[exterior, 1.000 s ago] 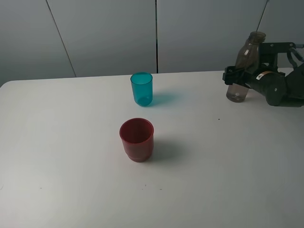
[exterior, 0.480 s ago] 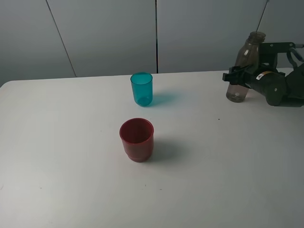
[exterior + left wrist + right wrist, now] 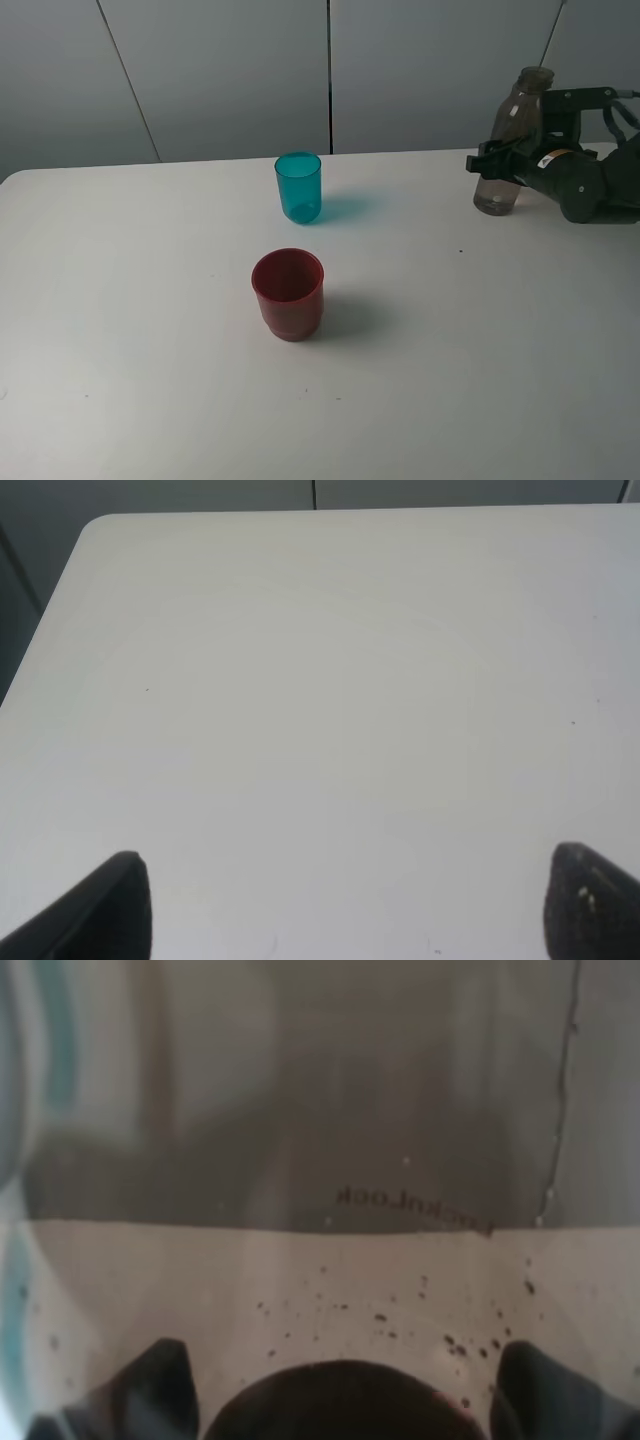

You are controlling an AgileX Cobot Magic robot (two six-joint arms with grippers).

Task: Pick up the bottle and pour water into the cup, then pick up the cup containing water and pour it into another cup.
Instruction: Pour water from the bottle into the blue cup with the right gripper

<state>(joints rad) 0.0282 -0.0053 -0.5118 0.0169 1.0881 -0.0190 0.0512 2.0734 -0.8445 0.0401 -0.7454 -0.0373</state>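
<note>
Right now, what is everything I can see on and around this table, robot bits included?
table: one, white, fills most of the high view.
wall panels: several, grey, behind the table.
teal cup: one, see-through teal-blue, upright, near the middle towards the back.
red cup: one, dark red, upright, in front of the teal cup and apart from it.
bottle: one, smoky grey-brown, far right near the back edge, leaning.
right hand: one, black, closed on the bottle's lower part.
left hand: one, black fingers, open over bare table, seen only by its own wrist camera.
</note>
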